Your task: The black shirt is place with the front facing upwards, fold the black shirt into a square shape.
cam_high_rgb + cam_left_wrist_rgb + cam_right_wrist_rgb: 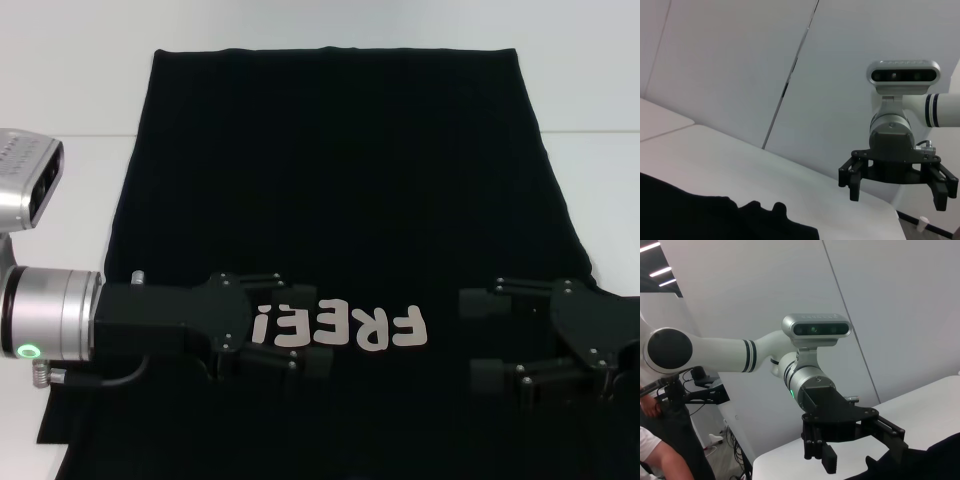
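Large plain black soft fabric shirt (340,200) spread flat across white tabletop (70,100), covering most of the surface in head view. Far edge straight and square to the table's back; side edges flaring outward toward the near side. White block letters "FREE" (340,327) face up near the near end, reading upside down from the head camera.

Left gripper (300,325), black hard jointed with silver wrist cuff, reaching in from the left, low over the shirt's near part. Fingers spread apart, one (290,290) just beyond the letters, one (300,363) just nearer, the last letters showing between them. Nothing held. Whether fingertips touch the cloth: cannot tell.

Right gripper (480,336), also black and jointed, coming in from the right over the shirt's near right part, well beside the start of the lettering. Fingers spread wide, empty. Contact with fabric not discernible.

Left wrist view: right gripper (897,192) seen farther off, hanging above the table with fingers apart, grey camera housing above it; dark rumpled shirt edge (715,220) along the frame's low part.

Right wrist view: left gripper (860,455) on white arm, fingers apart, above the table edge; black cloth (935,460) near it.
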Tool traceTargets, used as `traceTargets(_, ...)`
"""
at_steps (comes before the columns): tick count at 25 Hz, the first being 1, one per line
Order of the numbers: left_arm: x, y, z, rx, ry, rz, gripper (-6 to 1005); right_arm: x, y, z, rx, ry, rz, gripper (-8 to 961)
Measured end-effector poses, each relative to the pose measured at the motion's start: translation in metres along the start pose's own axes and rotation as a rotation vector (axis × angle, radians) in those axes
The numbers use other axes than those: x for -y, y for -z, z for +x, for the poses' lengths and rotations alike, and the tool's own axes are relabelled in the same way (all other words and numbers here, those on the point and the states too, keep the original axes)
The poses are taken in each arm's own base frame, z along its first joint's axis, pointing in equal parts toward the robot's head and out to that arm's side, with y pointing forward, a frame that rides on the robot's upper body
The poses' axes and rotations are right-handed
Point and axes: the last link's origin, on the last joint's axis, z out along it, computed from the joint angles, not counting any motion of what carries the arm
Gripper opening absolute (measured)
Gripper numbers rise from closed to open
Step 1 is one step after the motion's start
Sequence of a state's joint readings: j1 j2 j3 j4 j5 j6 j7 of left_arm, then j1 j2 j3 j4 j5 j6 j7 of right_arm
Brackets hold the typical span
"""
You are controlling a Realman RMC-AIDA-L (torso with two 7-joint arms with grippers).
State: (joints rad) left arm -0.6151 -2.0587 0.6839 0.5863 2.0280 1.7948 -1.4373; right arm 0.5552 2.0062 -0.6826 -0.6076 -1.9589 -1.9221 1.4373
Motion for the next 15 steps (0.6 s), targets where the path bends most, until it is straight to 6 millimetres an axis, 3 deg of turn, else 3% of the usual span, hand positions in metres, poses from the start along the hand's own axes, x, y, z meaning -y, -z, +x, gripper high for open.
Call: traceTargets(15, -0.0011, -0.0018, -0.0029, 0.012, 0.007, -0.006, 919, 0.0, -0.0022, 0.0013, -0.001, -0.006, -0.004, 945)
